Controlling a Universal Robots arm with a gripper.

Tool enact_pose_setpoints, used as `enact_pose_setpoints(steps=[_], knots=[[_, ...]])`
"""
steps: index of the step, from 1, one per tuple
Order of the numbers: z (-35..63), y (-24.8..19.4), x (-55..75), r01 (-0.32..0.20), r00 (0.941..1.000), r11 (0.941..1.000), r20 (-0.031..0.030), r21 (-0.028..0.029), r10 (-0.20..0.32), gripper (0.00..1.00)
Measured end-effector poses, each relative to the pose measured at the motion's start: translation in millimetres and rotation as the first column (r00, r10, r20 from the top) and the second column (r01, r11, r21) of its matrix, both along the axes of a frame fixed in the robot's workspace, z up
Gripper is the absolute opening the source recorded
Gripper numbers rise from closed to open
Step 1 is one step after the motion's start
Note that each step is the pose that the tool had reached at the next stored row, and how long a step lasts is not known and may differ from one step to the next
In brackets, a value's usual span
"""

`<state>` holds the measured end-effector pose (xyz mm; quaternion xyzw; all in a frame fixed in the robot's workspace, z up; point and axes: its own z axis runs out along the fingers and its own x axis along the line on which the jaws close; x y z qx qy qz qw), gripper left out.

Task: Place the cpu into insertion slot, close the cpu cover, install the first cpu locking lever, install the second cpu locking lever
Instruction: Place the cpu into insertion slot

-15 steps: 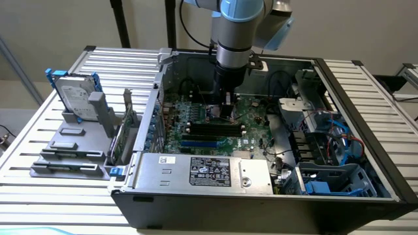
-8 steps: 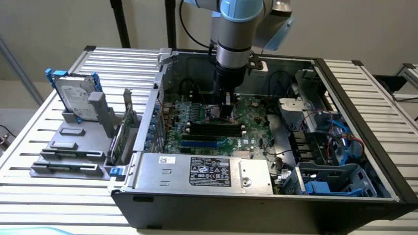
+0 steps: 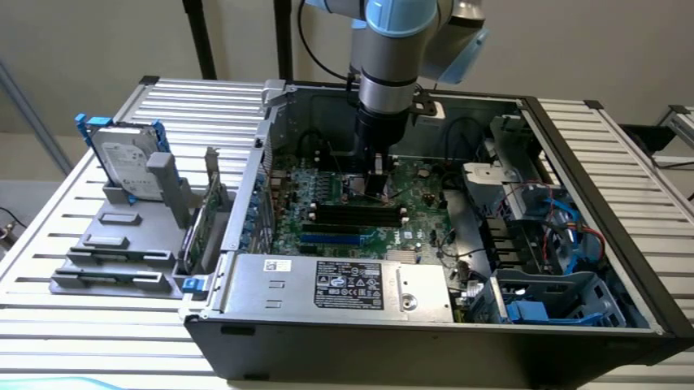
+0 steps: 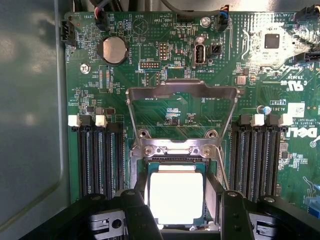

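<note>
Bystanders on my screen
I see memory slots (image 3: 353, 214) just beyond the power-supply box (image 3: 336, 284), hard drive (image 3: 122, 158) well apart.

We record bright, even light across the exterior view, shade inside the case (image 3: 434, 349), and hard glare bleaching the cpu (image 4: 176, 197) white in the wrist view.

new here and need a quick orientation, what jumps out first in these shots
The robot arm's gripper hangs down into the open computer case, just above the green motherboard. In the wrist view the pale square cpu lies in the insertion slot between the open jaws. The silvery cpu cover stands raised beside it.
</note>
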<state>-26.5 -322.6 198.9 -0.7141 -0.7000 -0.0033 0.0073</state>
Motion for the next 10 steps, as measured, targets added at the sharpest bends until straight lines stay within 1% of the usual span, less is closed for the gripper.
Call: enact_pose_setpoints(steps=[10], knots=[[-0.7,0.0,0.1,-0.001,1.0000,1.0000,0.0007,-0.0008,0.001,0.54]])
